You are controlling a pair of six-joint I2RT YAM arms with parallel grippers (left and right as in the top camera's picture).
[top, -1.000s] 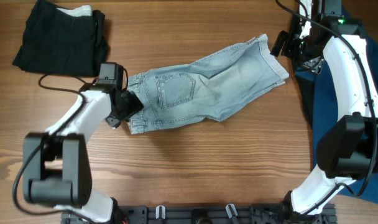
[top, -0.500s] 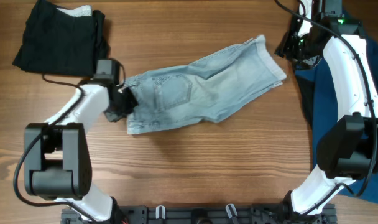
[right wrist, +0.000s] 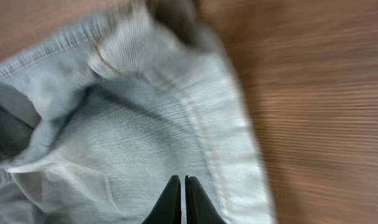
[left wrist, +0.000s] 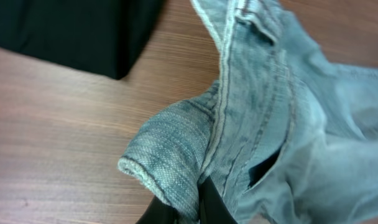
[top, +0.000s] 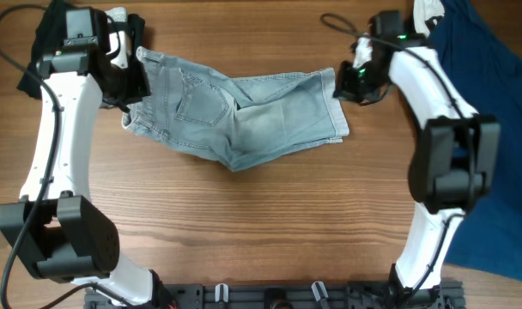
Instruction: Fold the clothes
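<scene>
The pants [top: 244, 120] stretch across the table [top: 244, 223] from just beside the black garment [top: 31, 75], with the waistband end nearest it. The left gripper [top: 130, 90] is clamped on a waistband fold, its fingers [left wrist: 207, 202] pinching denim. At the end far from the black garment, the right gripper [top: 345, 81] has its 2 fingers [right wrist: 171, 198] pressed together just above the hem. Blue cloth [top: 493, 103] lies beyond.
</scene>
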